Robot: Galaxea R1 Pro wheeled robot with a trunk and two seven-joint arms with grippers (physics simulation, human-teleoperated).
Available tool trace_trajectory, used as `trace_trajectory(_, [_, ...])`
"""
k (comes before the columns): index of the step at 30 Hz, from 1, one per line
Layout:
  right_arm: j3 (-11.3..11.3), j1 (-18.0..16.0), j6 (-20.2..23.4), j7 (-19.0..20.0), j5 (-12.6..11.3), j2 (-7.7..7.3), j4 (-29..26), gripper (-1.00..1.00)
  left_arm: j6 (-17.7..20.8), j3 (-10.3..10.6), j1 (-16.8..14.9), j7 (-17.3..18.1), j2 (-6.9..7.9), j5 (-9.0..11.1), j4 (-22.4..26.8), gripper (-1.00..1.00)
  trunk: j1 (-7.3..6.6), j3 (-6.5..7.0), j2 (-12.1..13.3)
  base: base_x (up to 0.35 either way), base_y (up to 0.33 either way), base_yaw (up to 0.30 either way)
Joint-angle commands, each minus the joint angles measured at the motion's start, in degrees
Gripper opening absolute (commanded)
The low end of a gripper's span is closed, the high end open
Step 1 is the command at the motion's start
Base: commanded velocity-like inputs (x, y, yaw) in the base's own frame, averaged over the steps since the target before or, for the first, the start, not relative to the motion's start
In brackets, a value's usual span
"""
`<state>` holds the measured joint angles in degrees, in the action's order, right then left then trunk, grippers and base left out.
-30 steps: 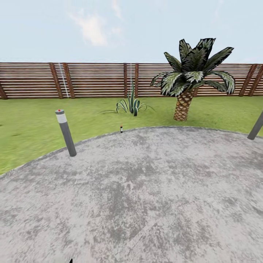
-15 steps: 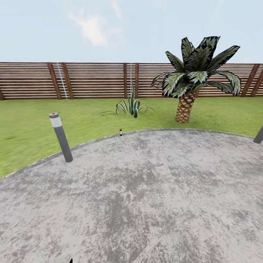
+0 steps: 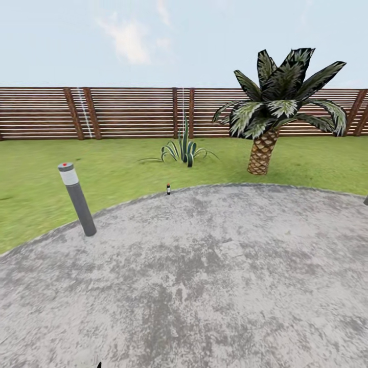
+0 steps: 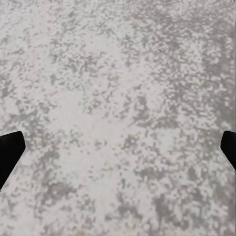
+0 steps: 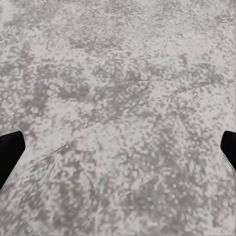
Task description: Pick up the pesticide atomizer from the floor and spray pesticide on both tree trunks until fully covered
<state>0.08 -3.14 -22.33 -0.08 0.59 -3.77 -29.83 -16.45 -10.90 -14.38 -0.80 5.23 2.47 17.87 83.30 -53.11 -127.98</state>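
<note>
Grey paving [image 3: 214, 276] underfoot. Atomizer [image 3: 168, 189] upright at paving's far edge, by lawn [image 3: 122, 168], well ahead. Left gripper [image 4: 118, 147] and right gripper [image 5: 118, 150] spread wide, empty, over paving.

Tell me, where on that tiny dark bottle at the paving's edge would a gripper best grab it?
Probably around the body of the pesticide atomizer, coming from the paved side, fingers level. It stands upright with a narrower top. It is too small here to judge finer detail.
</note>
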Motion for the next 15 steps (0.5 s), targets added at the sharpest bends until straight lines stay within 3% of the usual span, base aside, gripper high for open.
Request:
trace_trajectory(1, [0.0,0.0,-0.2,0.0,0.1,-0.01,0.0,1.0,-0.2,0.1,0.0,-0.1,0.02,0.3,0.0,1.0,0.03,-0.05,0.0,0.34,0.0,0.0])
trace_trajectory(15, [0.0,0.0,-0.2,0.0,0.1,-0.01,0.1,1.0,-0.2,0.1,0.0,-0.1,-0.04,0.3,-0.1,1.0,0.03,-0.05,0.0,0.34,0.0,0.0])
